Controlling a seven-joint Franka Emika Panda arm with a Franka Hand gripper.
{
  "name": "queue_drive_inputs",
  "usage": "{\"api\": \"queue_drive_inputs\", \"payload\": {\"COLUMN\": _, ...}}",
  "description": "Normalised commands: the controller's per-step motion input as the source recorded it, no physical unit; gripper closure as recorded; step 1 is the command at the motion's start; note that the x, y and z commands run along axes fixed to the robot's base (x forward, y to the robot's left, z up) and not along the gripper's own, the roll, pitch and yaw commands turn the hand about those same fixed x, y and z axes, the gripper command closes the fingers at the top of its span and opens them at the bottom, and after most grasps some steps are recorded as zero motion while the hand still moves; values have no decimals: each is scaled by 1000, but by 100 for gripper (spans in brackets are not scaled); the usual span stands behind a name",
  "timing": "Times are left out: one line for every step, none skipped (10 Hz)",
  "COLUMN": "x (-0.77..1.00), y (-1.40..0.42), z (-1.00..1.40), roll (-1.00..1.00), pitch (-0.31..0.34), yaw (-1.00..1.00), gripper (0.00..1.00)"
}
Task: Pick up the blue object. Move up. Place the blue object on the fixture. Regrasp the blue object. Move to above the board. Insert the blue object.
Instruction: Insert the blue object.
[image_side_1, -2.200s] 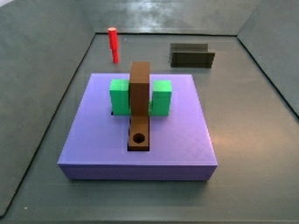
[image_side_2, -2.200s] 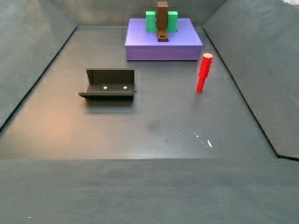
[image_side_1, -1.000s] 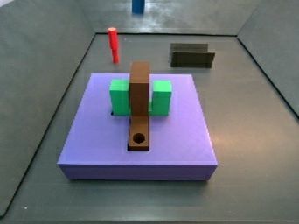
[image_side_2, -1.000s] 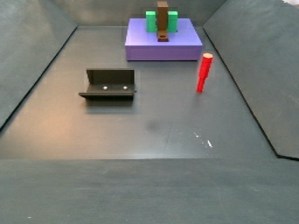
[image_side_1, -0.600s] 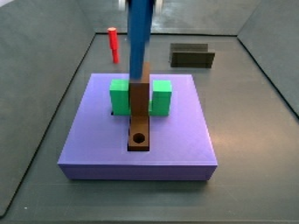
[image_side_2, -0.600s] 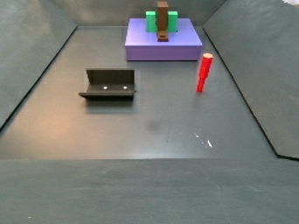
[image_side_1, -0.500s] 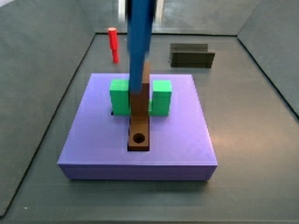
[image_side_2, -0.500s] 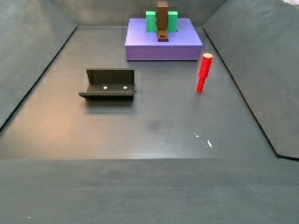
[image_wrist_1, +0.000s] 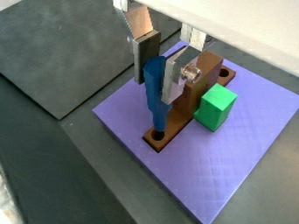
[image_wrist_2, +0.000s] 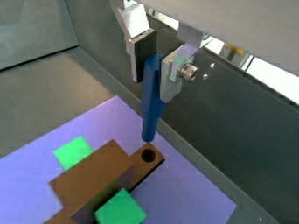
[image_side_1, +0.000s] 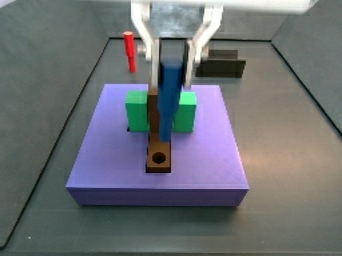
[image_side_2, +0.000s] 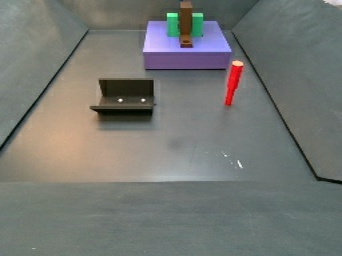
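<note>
My gripper (image_side_1: 174, 55) is shut on the blue object (image_side_1: 170, 90), a thin blue peg held upright over the board (image_side_1: 201, 165). Both wrist views show the gripper (image_wrist_1: 160, 70) (image_wrist_2: 149, 66) clamping the peg's upper end. The peg (image_wrist_1: 153, 98) (image_wrist_2: 151, 96) hangs over the brown bar (image_side_1: 159, 148), its lower tip a little above the round hole (image_wrist_2: 147, 157) (image_side_1: 159, 158). The fixture (image_side_2: 124, 97) stands empty on the floor, and in a side view (image_side_1: 225, 66) it is partly hidden behind my gripper. In a side view the board (image_side_2: 167, 58) shows without the gripper.
A red peg (image_side_2: 234, 82) (image_side_1: 130, 50) stands upright on the floor beside the board. Green blocks (image_side_1: 136, 110) (image_wrist_1: 214, 109) (image_wrist_2: 73, 150) flank the brown bar (image_wrist_1: 187, 109) (image_wrist_2: 100, 179). Grey walls ring the floor.
The blue peg has come down from the top of a side view over the board. The gripper itself now shows, and the peg's tip has moved closer to the hole.
</note>
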Motion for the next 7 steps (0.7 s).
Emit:
{"api": "queue_drive_inputs", "payload": {"x": -11, "y": -114, "z": -326, "roll": 103, "pitch": -104, "yaw": 0, "gripper": 100}}
{"api": "queue_drive_inputs", "payload": {"x": -23, "y": -40, "z": -351, "roll": 120, "pitch": -104, "yaw": 0, "gripper": 100}}
{"api": "queue_drive_inputs", "payload": {"x": -11, "y": -6, "z": -286, "roll": 27, "pitch": -90, "yaw": 0, "gripper": 100}}
{"api": "queue_drive_inputs", "payload": {"x": 0, "y": 0, "z": -246, "roll": 0, "pitch": -87, "yaw": 0, "gripper": 100}}
{"api": "queue_drive_inputs", "payload": {"x": -17, "y": 0, "z": -257, "roll": 31, "pitch": -79, "yaw": 0, "gripper": 100}}
{"api": "queue_drive_inputs", "payload": {"x": -134, "y": 0, "z": -223, "roll": 56, "pitch": -76, "yaw": 0, "gripper": 100}}
{"api": "queue_drive_inputs", "payload": {"x": -91, "y": 0, "z": -180, "roll": 49, "pitch": -44, "yaw": 0, "gripper": 100}}
